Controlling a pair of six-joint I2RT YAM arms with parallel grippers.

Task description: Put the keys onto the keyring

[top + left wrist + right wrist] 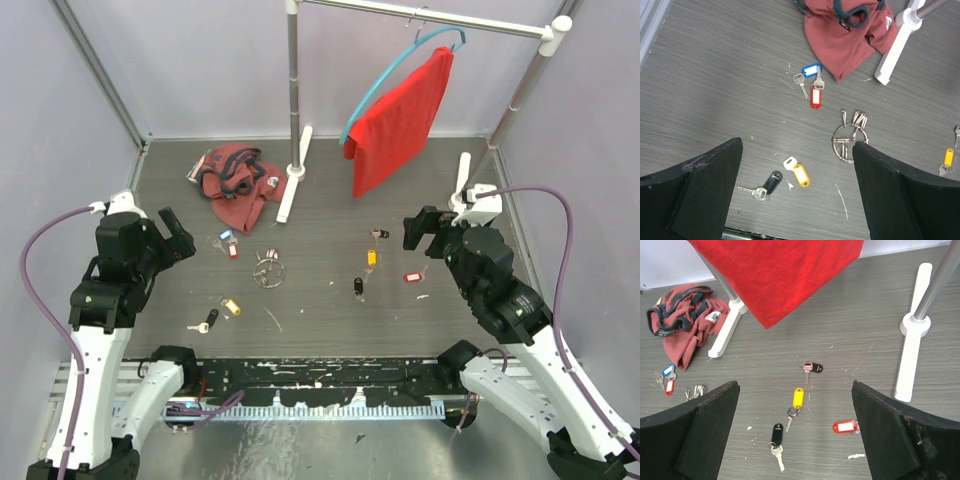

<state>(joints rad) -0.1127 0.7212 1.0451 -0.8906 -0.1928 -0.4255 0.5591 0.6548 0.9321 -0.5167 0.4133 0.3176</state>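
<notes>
The keyring (268, 270) lies mid-table, with bare metal pieces on it; it also shows in the left wrist view (847, 145). Keys with blue (811, 70), red (815, 97), yellow (801, 175) and black (772, 181) tags lie left of it. To its right lie keys with black (813, 367), yellow (798, 397), black (777, 434) and red (845, 427) tags. My left gripper (178, 238) is open and empty, above the table's left side. My right gripper (422, 235) is open and empty, above the right-hand keys.
A crumpled red-brown garment (235, 185) lies at the back left. A clothes rack pole (293, 90) on white feet stands behind the keys. A red cloth (400, 120) hangs on a blue hanger. Walls close in both sides.
</notes>
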